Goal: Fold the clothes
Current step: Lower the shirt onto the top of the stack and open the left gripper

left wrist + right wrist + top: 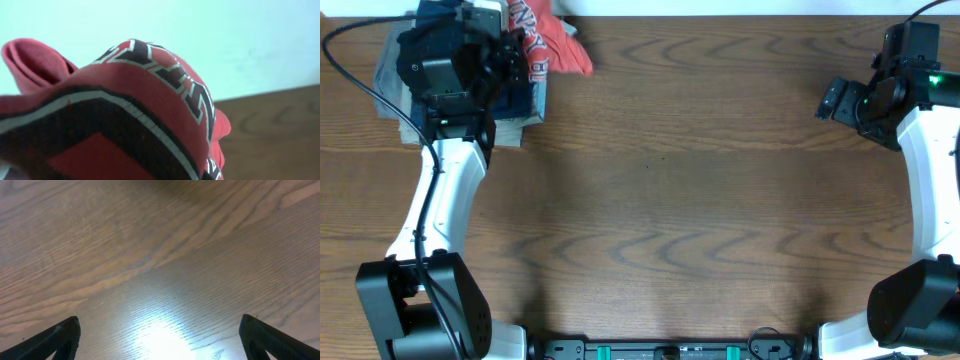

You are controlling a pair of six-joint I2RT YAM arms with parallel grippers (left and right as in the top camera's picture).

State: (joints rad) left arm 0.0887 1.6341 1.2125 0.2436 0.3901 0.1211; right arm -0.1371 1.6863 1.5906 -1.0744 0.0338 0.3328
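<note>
The red T-shirt [560, 45] hangs bunched at the far left corner of the surface [700, 200], gripped in the closed left jaws beside a stack of folded garments [515, 100]. The right jaws stand wide open, holding nothing, over wood at the far right.

Left hand [518, 58] pinched closed at far left; right hand [832, 100] spread wide.
</note>
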